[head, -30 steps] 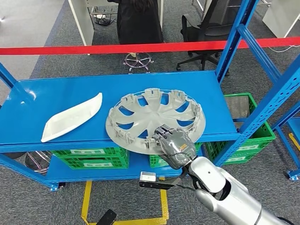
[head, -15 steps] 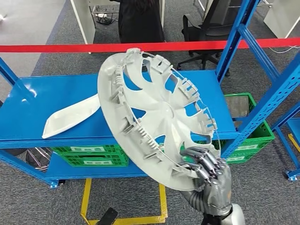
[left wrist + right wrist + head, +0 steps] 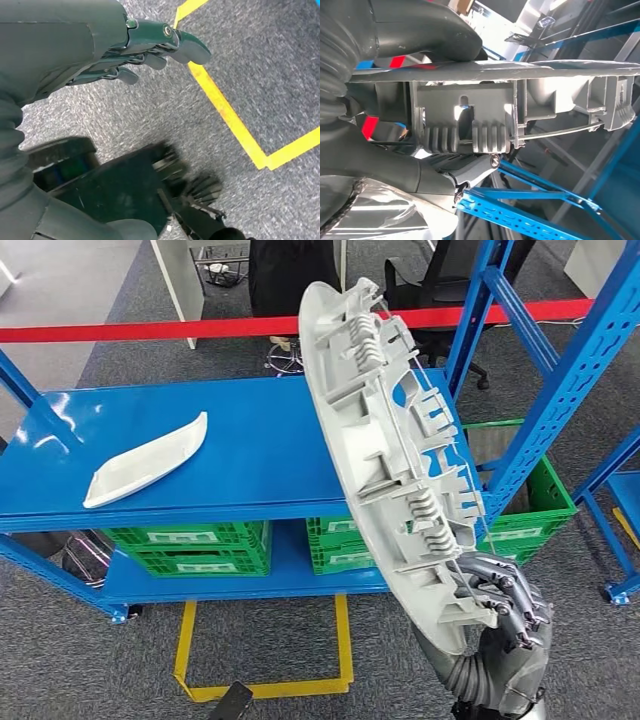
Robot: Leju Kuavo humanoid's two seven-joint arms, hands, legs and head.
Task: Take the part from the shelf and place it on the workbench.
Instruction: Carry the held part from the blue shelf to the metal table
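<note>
Right hand (image 3: 504, 625) fingers clamped on grey wheel cover (image 3: 385, 430) rim, left hand (image 3: 113, 45) fingers apart, holding nothing

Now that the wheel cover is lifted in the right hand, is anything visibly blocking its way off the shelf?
Nothing visible blocks it. The right hand grips the wheel cover by its rim, tilted nearly on edge above the blue shelf. The blue upright stands close beside it. The workbench is not visible, so the rest of the path cannot be judged.
</note>
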